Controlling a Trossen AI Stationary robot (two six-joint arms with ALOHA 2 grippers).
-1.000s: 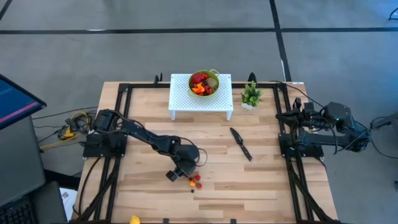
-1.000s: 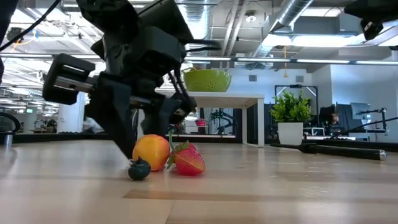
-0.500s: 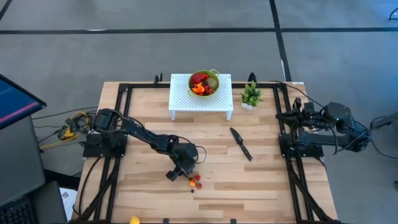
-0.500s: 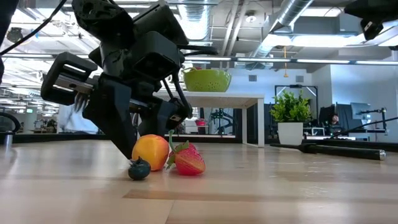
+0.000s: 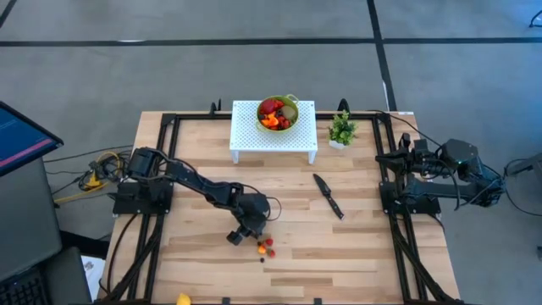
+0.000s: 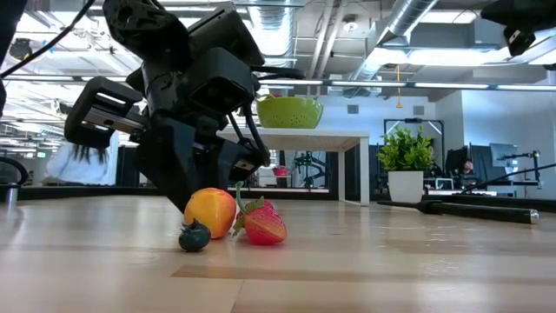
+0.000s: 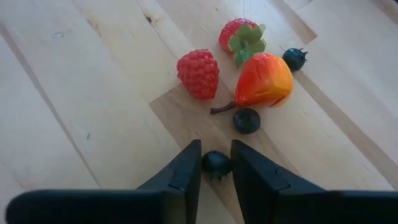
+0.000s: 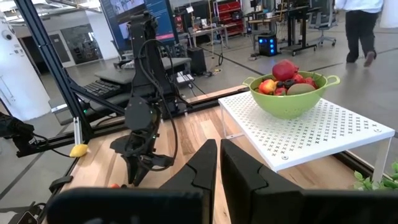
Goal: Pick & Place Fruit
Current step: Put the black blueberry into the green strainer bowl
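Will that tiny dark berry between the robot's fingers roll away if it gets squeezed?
Probably it could. The dark berry looks small and round, so it may squirt out or roll on the smooth wooden table. The left end effector has a finger on each side, which should steady it. It looks light, likely easy to lift.

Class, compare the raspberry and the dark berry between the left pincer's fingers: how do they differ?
The raspberry is red, bumpy and larger; the dark berry is near-black, smooth and smaller. The raspberry lies free, apart from the left pincer; the dark berry sits between its fingers. Both rest on the wooden table.
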